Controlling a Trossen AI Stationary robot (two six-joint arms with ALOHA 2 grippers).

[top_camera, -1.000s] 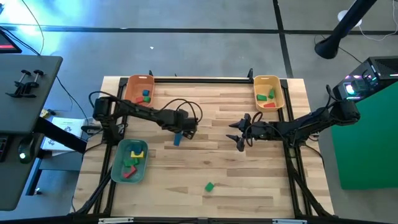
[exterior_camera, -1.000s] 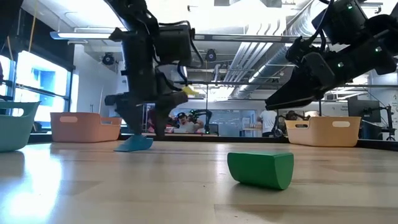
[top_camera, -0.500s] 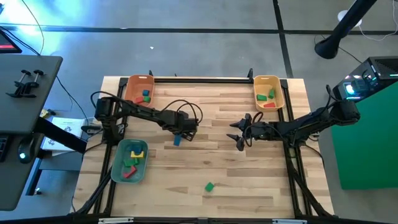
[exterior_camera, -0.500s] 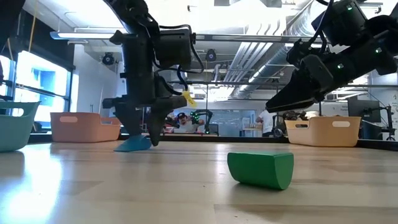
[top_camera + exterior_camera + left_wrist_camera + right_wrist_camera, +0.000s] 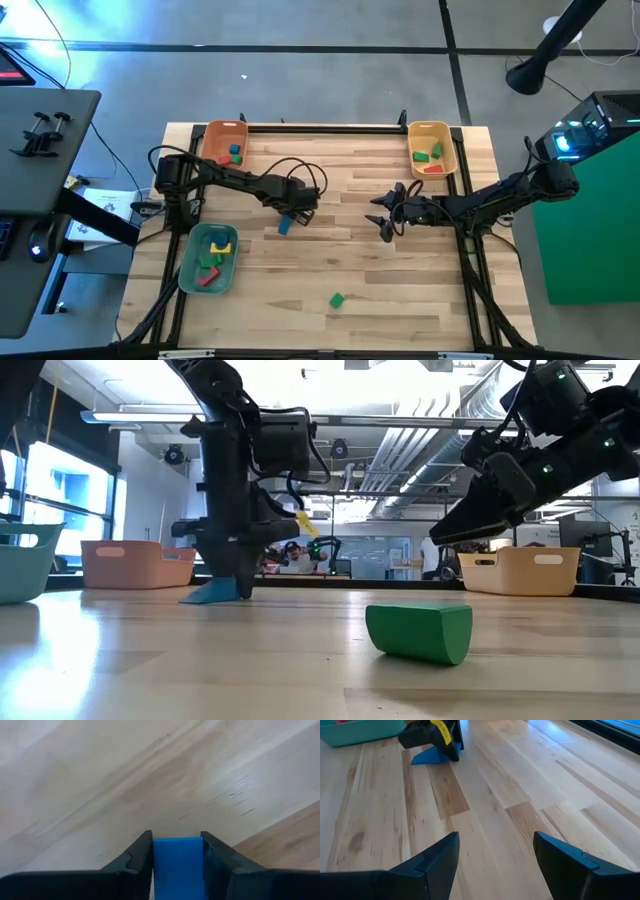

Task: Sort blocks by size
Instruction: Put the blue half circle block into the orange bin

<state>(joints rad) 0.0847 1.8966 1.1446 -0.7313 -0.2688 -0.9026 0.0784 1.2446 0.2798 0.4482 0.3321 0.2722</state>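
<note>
A blue block point(image 5: 284, 226) lies on the table's middle left, and my left gripper point(image 5: 288, 216) stands over it, shut on it. In the low view its wedge-like end point(image 5: 208, 595) sticks out beside the fingers. A green block point(image 5: 337, 299) lies on its side near the front edge, untouched. My right gripper point(image 5: 383, 222) hangs open above the table's middle right, with nothing between its fingers point(image 5: 435, 857). Other blocks lie in the three trays. My left gripper pinches the blue block's two opposite sides point(image 5: 159, 865) between its two fingers. The fingers come from above and point down. The block's underside rests on the table, and one end point(image 5: 205, 596) juts out past the fingers.
An orange tray point(image 5: 209, 131) stands at the far left corner. A yellow tray point(image 5: 446, 141) stands at the far right. A teal tray point(image 5: 190, 262) stands at the near left. Cables loop over the left arm. Bare wood lies between the two arms.
My left gripper has shut its fingers from wide open onto the blue block, staying almost in place above it. The block has stayed on the table.
</note>
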